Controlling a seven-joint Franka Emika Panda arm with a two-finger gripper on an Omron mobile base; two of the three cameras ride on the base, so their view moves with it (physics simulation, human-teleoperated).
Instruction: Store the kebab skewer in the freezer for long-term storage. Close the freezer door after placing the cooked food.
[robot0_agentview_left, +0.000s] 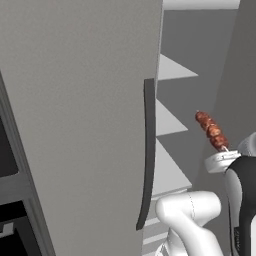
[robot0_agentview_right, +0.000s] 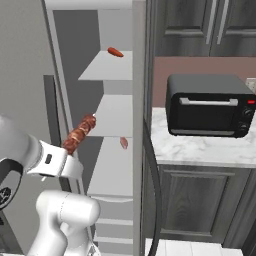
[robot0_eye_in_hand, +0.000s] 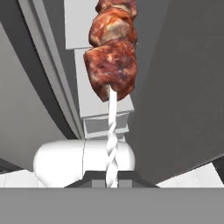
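Kitchen, freezer (robot0_agentview_right: 107, 150) open, white shelves nearly bare ahead. Hand (robot0_eye_in_hand: 112, 181) clenched on stick end of skewer (robot0_agentview_right: 80, 133) — meat points up and forward, long axis aimed into compartment. Door (robot0_agentview_left: 75, 125) swung wide on right — closing comes after.

The robot's glossy white arm (robot0_agentview_left: 187, 212) fills the lower right of the left base view as a fat, rounded tube segment with soft grey shading underneath. Beside it, at the right edge, a black joint band (robot0_agentview_left: 245, 200) is bordered by a pale grey rim. In the lower left of the right base view, a flat white wrist block (robot0_agentview_right: 55, 161) carries a small dark rectangular mark. Below it sits another rounded white link.
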